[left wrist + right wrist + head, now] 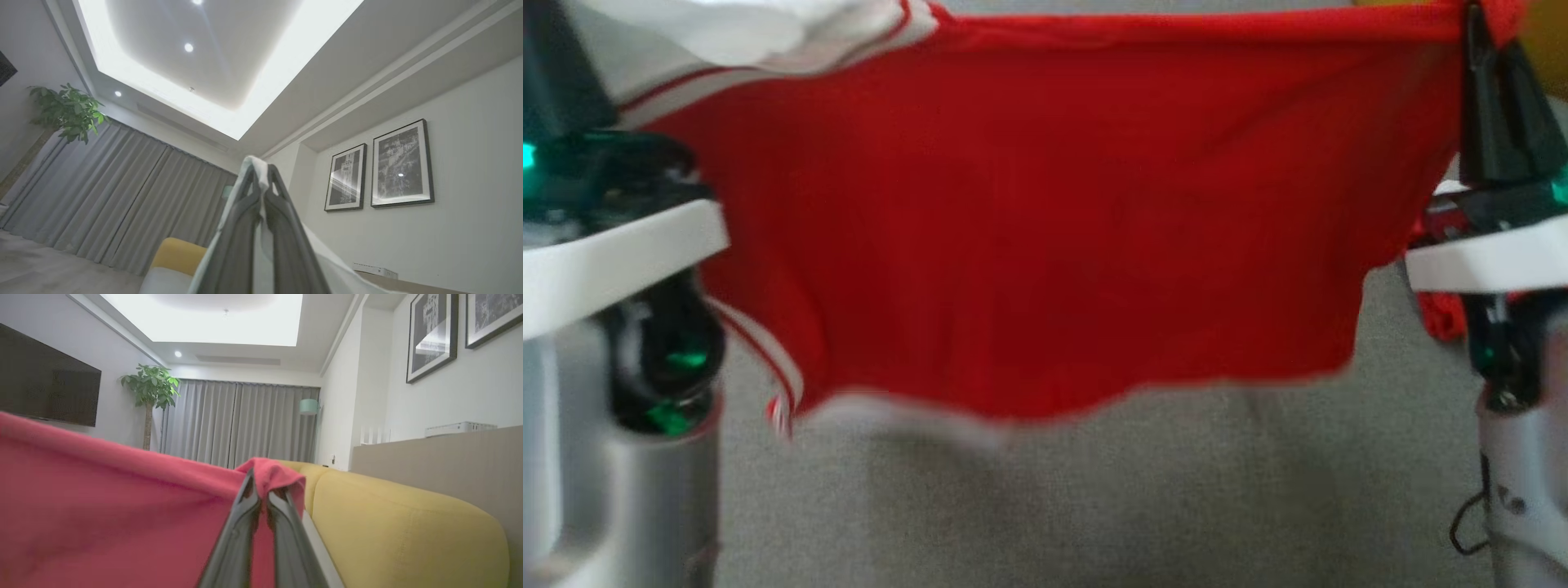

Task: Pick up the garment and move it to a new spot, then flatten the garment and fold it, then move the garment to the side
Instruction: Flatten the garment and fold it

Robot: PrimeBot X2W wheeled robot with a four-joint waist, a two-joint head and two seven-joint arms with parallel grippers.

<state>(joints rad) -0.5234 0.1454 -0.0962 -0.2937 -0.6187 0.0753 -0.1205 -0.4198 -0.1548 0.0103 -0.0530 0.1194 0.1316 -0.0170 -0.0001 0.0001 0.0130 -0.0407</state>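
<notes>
The garment (1029, 229) is red with white, red-striped trim. It hangs spread out in the air between my two arms, its lower hem loose above the grey surface (1094, 506). My right gripper (1474, 33) is shut on its upper right corner; in the right wrist view that gripper (261, 490) pinches red cloth (102, 506), which bunches over the fingertips. In the left wrist view my left gripper (261, 179) is shut on a white part of the garment (255, 163), which drapes down past the fingers. In the head view the white part lies at the upper left.
My pale forearms flank the garment at the left (605, 261) and right (1486, 257) of the head view. A yellow sofa (408, 522) stands close beside the right gripper. A wooden ledge (441, 453), grey curtains (237, 420) and a plant (151, 386) stand further back.
</notes>
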